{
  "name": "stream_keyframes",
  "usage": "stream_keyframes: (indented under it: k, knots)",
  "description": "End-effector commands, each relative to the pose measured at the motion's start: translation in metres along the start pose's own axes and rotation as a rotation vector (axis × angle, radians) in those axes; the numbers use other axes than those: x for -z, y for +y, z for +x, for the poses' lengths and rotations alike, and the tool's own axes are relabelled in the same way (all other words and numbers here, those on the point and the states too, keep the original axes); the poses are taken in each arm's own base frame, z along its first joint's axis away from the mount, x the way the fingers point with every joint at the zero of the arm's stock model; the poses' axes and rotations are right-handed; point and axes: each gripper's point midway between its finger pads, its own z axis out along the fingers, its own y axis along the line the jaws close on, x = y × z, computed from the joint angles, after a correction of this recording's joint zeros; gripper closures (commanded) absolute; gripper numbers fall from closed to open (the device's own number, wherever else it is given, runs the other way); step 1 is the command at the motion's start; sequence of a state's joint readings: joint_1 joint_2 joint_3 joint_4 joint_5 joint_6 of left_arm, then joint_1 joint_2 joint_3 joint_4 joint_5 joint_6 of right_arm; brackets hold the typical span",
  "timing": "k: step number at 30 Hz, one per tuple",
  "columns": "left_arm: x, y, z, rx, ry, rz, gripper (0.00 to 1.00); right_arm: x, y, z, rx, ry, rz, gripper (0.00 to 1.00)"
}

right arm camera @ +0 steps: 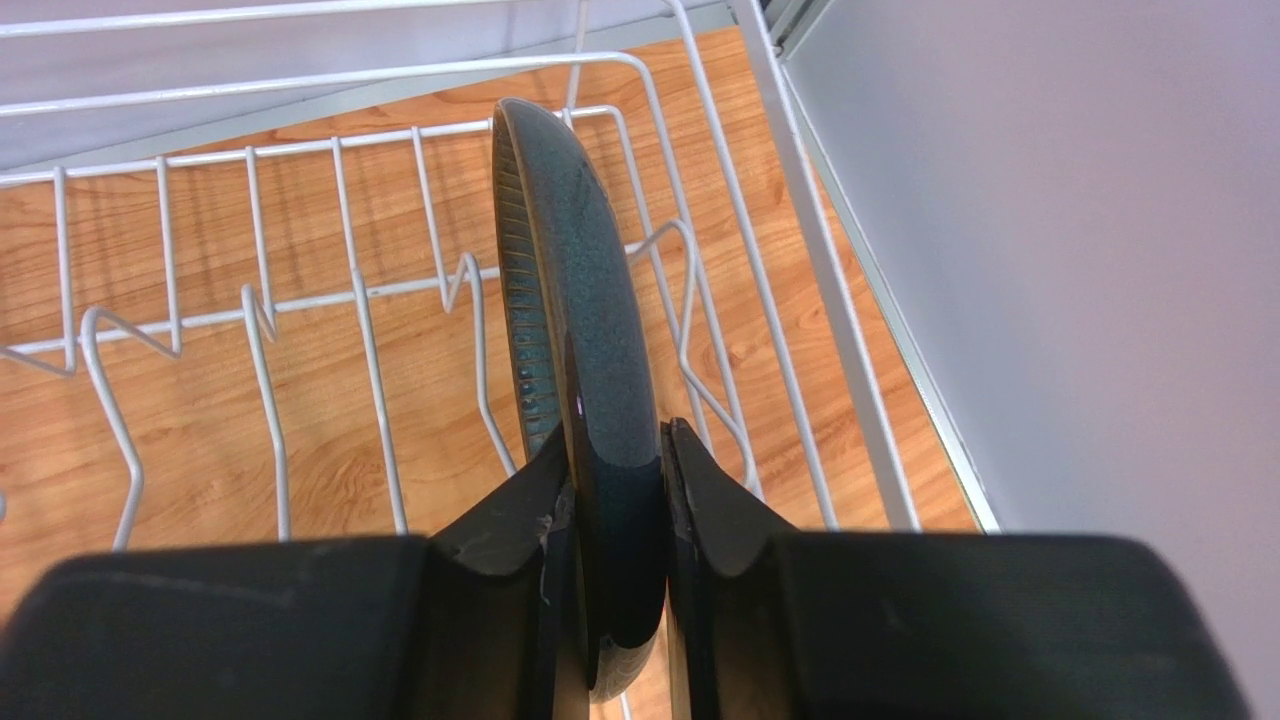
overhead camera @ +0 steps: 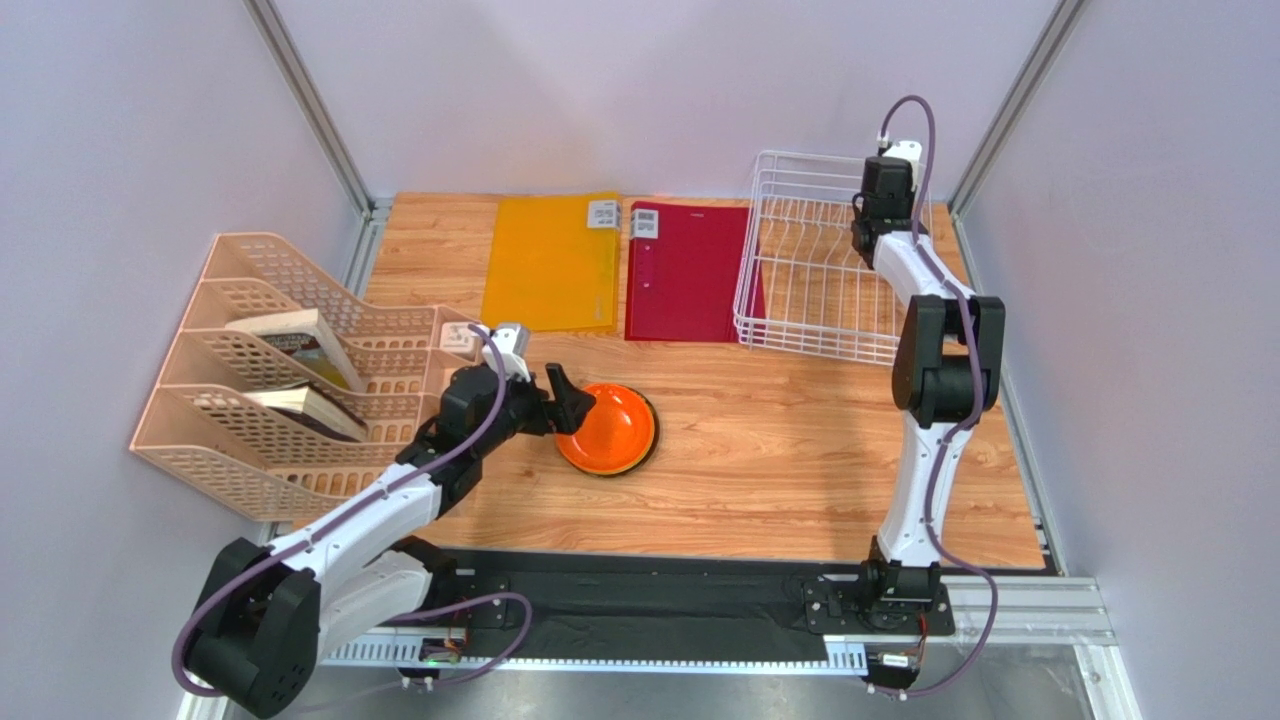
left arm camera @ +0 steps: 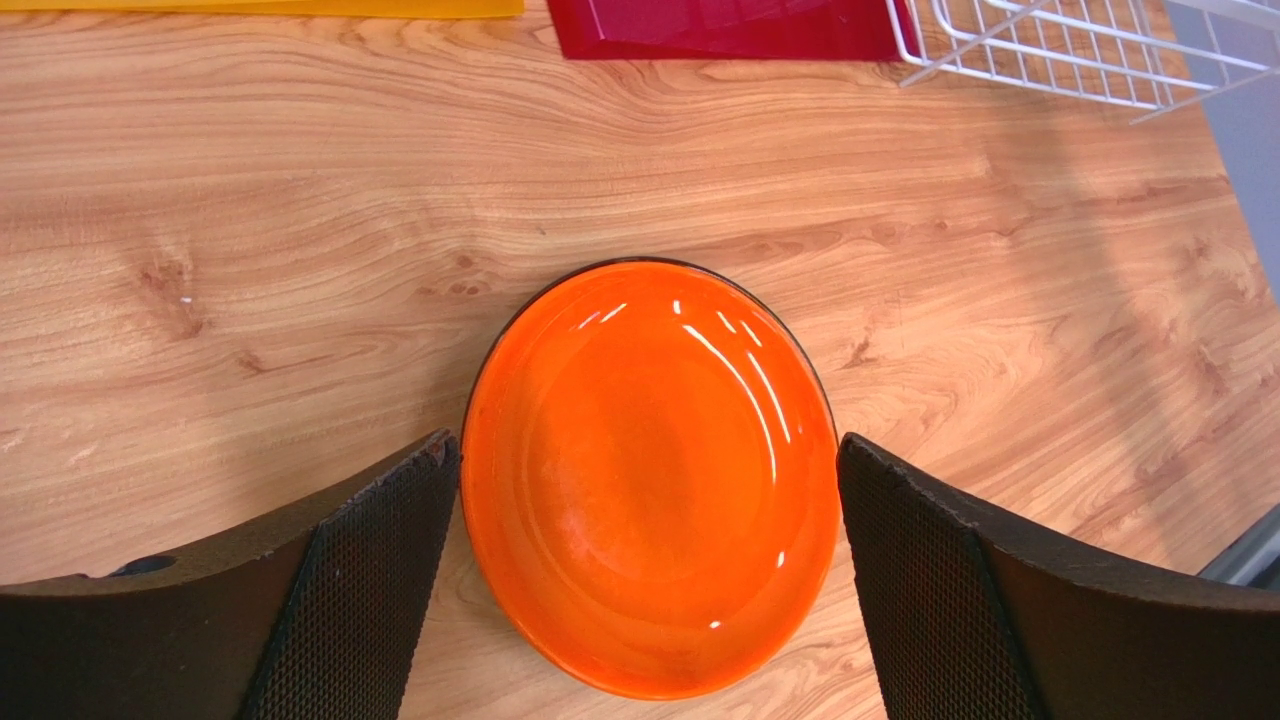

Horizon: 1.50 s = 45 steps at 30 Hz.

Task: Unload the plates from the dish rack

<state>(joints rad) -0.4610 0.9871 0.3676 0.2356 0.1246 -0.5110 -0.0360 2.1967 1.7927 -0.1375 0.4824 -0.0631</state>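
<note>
An orange plate (overhead camera: 607, 428) lies flat on the wooden table; in the left wrist view it (left arm camera: 649, 473) sits between my open fingers. My left gripper (overhead camera: 567, 402) is open at the plate's left rim and holds nothing. The white wire dish rack (overhead camera: 804, 285) stands at the back right. My right gripper (overhead camera: 872, 225) reaches into its far right end and is shut on the dark grey-teal plate (right arm camera: 579, 345), which stands on edge in the rack's slots (right arm camera: 271, 330). The red floral and lime green plates are out of view.
A beige plastic file organiser (overhead camera: 271, 383) with books stands at the left, close to my left arm. An orange folder (overhead camera: 552, 263) and a red folder (overhead camera: 684, 270) lie flat at the back, the red one against the rack. Grey walls close in both sides.
</note>
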Motion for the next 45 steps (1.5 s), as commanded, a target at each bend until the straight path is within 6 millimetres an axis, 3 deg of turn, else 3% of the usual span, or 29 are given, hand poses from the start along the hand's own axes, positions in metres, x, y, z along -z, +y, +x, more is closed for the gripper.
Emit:
stream_keyframes:
  k: [1,5,9,13,14,16,17,19,20,23,25,32,39,45]
  knots:
    - [-0.007,-0.003,-0.019,-0.014,-0.045,0.0,0.0,0.075,-0.063,-0.113,-0.188,-0.247,0.116,1.0]
    - [-0.013,-0.009,-0.032,-0.023,-0.04,-0.002,0.0,0.113,-0.073,-0.127,-0.23,-0.25,0.096,1.0]
    - [-0.019,-0.018,-0.054,-0.023,-0.068,0.004,0.0,0.15,-0.071,-0.129,-0.263,-0.263,0.034,1.0]
    - [-0.021,-0.027,-0.073,-0.04,-0.091,0.02,0.0,0.2,-0.042,-0.099,-0.335,-0.222,-0.169,1.0]
    - [-0.023,-0.033,-0.073,-0.051,-0.076,0.05,0.0,0.212,-0.027,-0.096,-0.356,-0.22,-0.281,1.0]
    - [-0.026,-0.045,-0.081,-0.064,-0.069,0.097,0.0,0.246,-0.019,-0.097,-0.432,-0.246,-0.407,1.0]
    - [-0.029,-0.053,-0.084,-0.057,-0.077,0.143,0.0,0.255,-0.003,-0.081,-0.43,-0.216,-0.513,1.0]
    - [-0.032,-0.058,-0.087,-0.04,-0.091,0.166,0.0,0.286,0.005,-0.078,-0.481,-0.223,-0.636,1.0]
    - [-0.036,-0.061,-0.089,-0.028,-0.093,0.178,0.0,0.296,0.019,-0.063,-0.478,-0.186,-0.729,1.0]
    - [-0.046,-0.069,-0.088,-0.009,-0.081,0.226,0.0,0.338,0.033,-0.055,-0.503,-0.191,-0.909,1.0]
    - [-0.049,-0.075,-0.089,0.015,-0.087,0.265,0.0,0.361,0.037,-0.061,-0.53,-0.219,-0.986,1.0]
    - [-0.055,-0.095,-0.103,0.051,-0.15,0.382,0.0,0.386,0.065,-0.042,-0.54,-0.147,-1.154,1.0]
    - [-0.048,-0.11,-0.126,0.035,-0.241,0.45,0.0,0.41,0.121,-0.016,-0.46,-0.037,-1.338,1.0]
    - [-0.052,-0.11,-0.132,0.038,-0.277,0.456,0.0,0.431,0.165,0.001,-0.388,0.048,-1.439,1.0]
